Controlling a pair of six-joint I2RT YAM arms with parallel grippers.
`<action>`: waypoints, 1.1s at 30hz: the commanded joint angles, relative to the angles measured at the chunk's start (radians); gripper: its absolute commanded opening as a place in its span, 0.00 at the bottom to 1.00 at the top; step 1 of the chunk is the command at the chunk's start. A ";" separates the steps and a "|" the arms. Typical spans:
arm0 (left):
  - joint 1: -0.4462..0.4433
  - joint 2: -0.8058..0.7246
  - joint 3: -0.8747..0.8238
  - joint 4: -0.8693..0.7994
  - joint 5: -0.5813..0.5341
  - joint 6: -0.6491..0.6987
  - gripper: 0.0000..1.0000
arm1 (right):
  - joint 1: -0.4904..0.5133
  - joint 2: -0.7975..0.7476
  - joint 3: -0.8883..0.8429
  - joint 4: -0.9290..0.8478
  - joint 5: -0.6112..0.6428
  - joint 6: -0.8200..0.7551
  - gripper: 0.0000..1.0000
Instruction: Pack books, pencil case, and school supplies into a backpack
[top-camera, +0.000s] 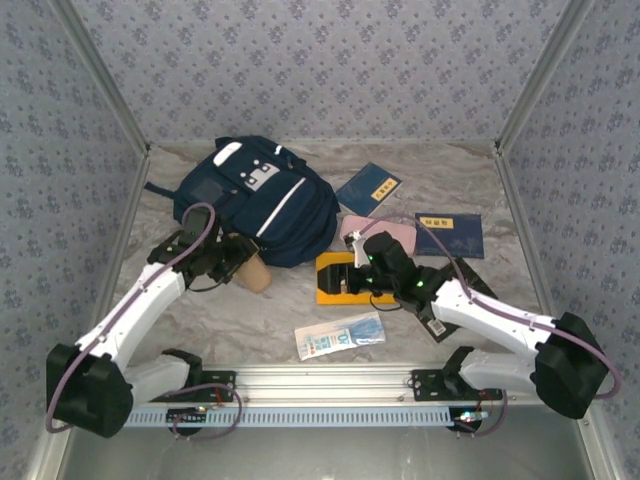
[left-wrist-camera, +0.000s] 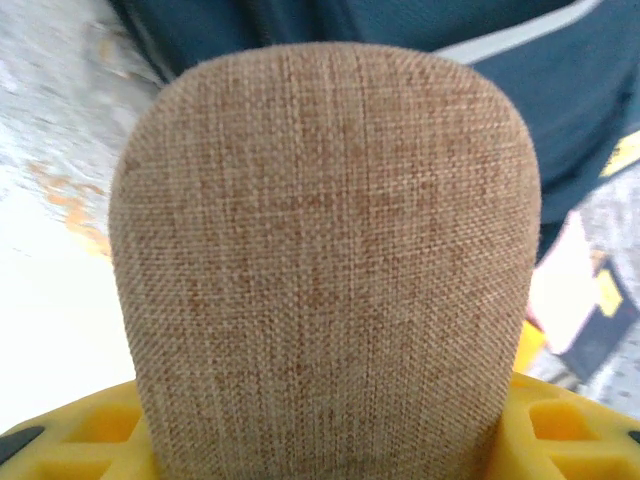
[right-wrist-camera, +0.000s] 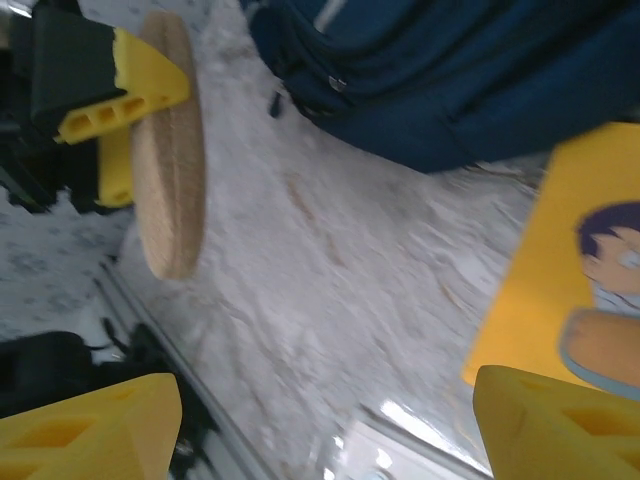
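- Overhead, nothing is seen to be packed: the backpack (top-camera: 255, 200) lies at the back left of the table (top-camera: 230, 330), and whether it is open cannot be told.
- One navy book (top-camera: 368, 188) and a second navy book (top-camera: 450, 235) lie to its right, with a pale notepad (top-camera: 385, 232) between them. The orange book (top-camera: 335, 282) lies just in front of the backpack, and the packet (top-camera: 340, 337) lies nearest the arm bases.
- The left gripper (top-camera: 238, 262) is extended to the backpack's near edge with a tan case (top-camera: 256, 273) held in it. The right gripper (top-camera: 358, 268) is angled inward over the orange book.
- From the left wrist, the case (left-wrist-camera: 320, 230) is seen clamped between the yellow fingers (left-wrist-camera: 80, 430), the jaws partly closed on it. The backpack (left-wrist-camera: 400, 40) lies close behind.
- From the right wrist, the right gripper (right-wrist-camera: 325, 430) is seen wide open with nothing between its jaws. The orange book (right-wrist-camera: 590, 270) lies beside one finger, ungripped, and the backpack (right-wrist-camera: 480, 70) lies beyond.
- The case (right-wrist-camera: 170, 150) is shown edge-on there, pinched by the left fingers (right-wrist-camera: 140, 75).
- The task is judged barely begun: the case is in hand, and every item is left to be packed.
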 joint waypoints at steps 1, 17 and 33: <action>-0.033 -0.027 0.055 0.054 0.019 -0.160 0.50 | 0.014 0.063 0.008 0.255 -0.081 0.116 0.79; -0.144 -0.023 0.100 0.094 -0.010 -0.263 0.50 | 0.087 0.342 0.234 0.355 -0.183 0.152 0.81; -0.161 0.004 0.128 0.091 -0.008 -0.236 0.63 | 0.068 0.374 0.228 0.395 -0.204 0.194 0.37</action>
